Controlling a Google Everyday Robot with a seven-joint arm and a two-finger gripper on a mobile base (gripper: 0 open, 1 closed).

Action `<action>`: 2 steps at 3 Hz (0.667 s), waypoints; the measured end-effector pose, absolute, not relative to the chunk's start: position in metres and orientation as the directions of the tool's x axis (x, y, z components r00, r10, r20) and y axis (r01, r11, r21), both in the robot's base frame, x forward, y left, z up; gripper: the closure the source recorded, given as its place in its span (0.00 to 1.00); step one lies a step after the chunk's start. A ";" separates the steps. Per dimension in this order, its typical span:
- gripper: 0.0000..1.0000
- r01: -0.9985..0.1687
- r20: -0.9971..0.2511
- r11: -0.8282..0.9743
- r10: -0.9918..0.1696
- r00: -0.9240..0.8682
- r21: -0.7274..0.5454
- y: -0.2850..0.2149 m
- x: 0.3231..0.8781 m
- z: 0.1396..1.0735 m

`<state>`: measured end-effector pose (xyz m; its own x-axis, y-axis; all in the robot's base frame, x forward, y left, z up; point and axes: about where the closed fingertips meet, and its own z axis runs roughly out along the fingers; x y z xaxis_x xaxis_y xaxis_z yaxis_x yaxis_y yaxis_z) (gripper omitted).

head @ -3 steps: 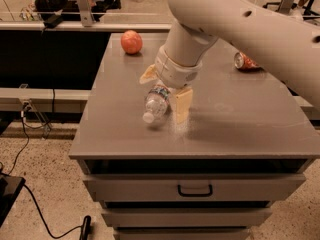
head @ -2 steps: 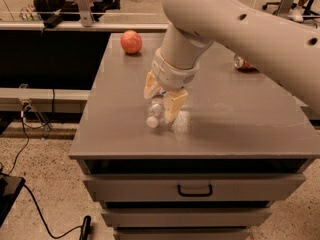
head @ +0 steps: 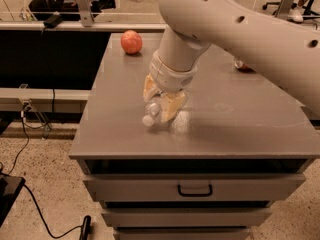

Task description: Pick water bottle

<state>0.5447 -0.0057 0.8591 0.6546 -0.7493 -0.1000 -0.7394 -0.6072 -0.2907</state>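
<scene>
Speckled floor (head: 45, 164) lies in front of the desk (head: 240, 129), with a black cable (head: 37, 206) trailing over it to the desk's left. Below the desk's front edge sit grey drawers; the top drawer (head: 150, 188) has a dark handle (head: 195, 190), and the lowest one is cut off by the frame.

On the desk, left of its centre and towards the front, the gripper (head: 160, 100) points down, clamped on the water bottle (head: 151, 113). Its cream fingers (head: 173, 105) sit on either side of the clear body. Only the bottle's white-capped end sticks out, aimed at the desk's front edge. Its label and the rest of it are hidden behind the gripper.

The pale arm (head: 240, 24) rises from there to the desk's right and covers much of the far side. At the desk's far left a reddish apple (head: 131, 41) stands in the open. At the far right a sliver of something red (head: 243, 65) shows under the arm, too hidden to make out. Beyond the desk, chairs and seated people are cut off at the top.
</scene>
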 end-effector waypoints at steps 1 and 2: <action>1.00 -0.763 -0.149 -0.571 -0.762 0.630 -0.302 -0.012 0.547 0.867; 1.00 -0.811 -0.227 -0.483 -0.793 0.565 -0.331 -0.029 0.556 0.888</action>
<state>0.5556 -0.0293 0.8884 0.5650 -0.7931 -0.2275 -0.8109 -0.4828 -0.3307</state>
